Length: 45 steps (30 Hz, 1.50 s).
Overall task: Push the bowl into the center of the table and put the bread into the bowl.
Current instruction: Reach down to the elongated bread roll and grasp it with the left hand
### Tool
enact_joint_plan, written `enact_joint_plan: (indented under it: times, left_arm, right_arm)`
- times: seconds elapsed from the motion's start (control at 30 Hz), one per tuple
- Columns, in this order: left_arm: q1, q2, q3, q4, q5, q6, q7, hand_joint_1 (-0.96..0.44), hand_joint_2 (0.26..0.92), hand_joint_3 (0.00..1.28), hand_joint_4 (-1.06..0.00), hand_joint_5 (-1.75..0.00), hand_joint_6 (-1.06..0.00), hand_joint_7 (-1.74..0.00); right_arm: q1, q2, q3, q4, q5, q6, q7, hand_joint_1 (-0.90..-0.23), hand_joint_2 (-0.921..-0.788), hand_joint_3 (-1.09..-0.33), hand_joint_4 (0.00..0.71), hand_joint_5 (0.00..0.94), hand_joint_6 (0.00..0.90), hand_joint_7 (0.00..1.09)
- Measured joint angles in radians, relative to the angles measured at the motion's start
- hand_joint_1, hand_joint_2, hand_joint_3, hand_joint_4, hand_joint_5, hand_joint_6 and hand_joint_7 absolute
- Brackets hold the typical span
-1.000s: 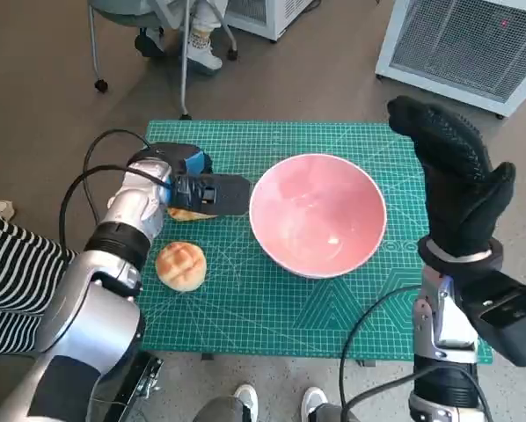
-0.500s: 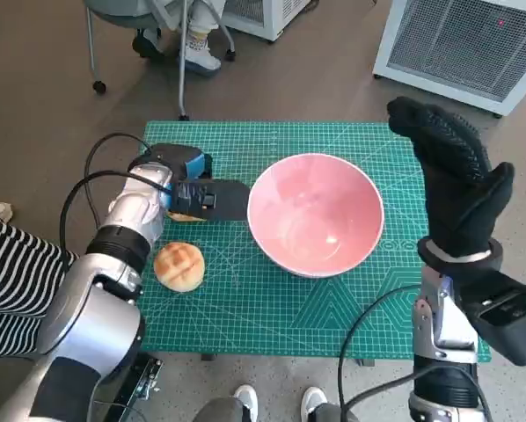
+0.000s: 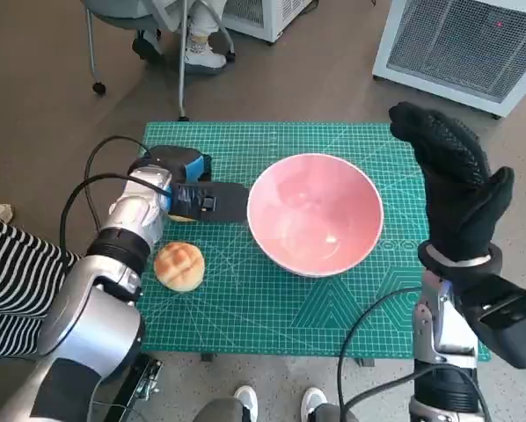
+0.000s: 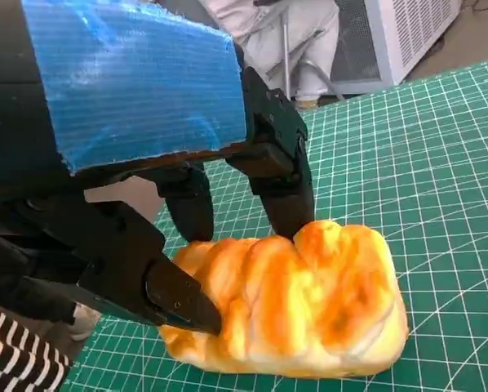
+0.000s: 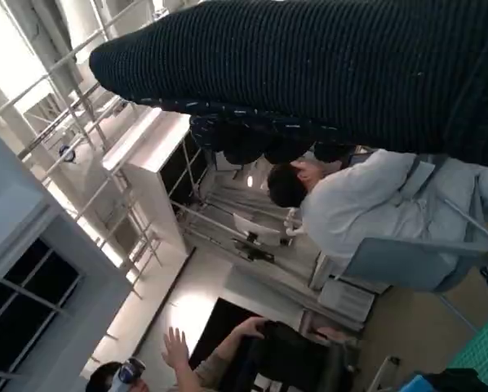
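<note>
Bowl (image 3: 316, 214) sits near the mat's centre, so your push looks done. Left hand (image 3: 195, 195), at its 9 o'clock, is open around the bread loaf (image 4: 297, 306), not yet gripping it; right hand (image 3: 456, 189) hangs open-fingered, empty.

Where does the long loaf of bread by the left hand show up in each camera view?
Head view: the loaf peeks out under the left hand, left of the pink bowl.
Left wrist view: the loaf fills the lower middle, the hand's fingers around it.
Right wrist view: not in it.
Shared landmark: the green cutting mat.
</note>
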Motion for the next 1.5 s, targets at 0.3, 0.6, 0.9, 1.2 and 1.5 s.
enact_joint_plan:
  times: [0.3,0.6,0.9,1.2,1.5]
  left_arm:
    - [0.004,-0.002,0.002,0.0,-0.003,0.031,-0.044,-0.56,0.794,0.01,-0.39,-0.03,-0.34,-0.08]
    - [0.036,-0.009,0.001,0.002,-0.004,0.034,-0.076,-0.54,0.794,0.0,-0.36,-0.01,-0.33,-0.06]
    - [0.049,-0.013,-0.007,0.002,-0.001,0.018,-0.069,-0.46,0.778,0.0,-0.37,-0.01,-0.35,-0.04]
    - [0.063,-0.012,0.001,0.002,-0.006,0.0,-0.04,-0.24,0.771,0.01,-0.57,-0.09,-0.51,-0.09]
    - [0.074,-0.003,0.0,0.002,-0.003,-0.042,0.012,-0.22,0.886,0.07,-0.58,-0.83,-0.63,-0.96]
  right_arm:
    - [0.0,0.001,0.004,-0.001,0.0,0.008,-0.005,-0.697,-0.921,-0.691,0.232,0.0,0.156,0.35]
    - [0.002,0.002,0.008,-0.001,0.0,0.01,-0.009,-0.698,-0.921,-0.691,0.232,0.0,0.154,0.35]
    - [0.003,0.003,0.012,-0.001,0.001,0.01,-0.009,-0.699,-0.921,-0.689,0.233,0.001,0.154,0.35]
    - [0.005,0.003,0.012,-0.001,0.002,0.012,-0.009,-0.698,-0.921,-0.69,0.232,0.0,0.152,0.36]
    - [0.006,0.003,0.011,-0.001,0.002,0.014,-0.009,-0.696,-0.921,-0.694,0.232,0.0,0.151,0.36]
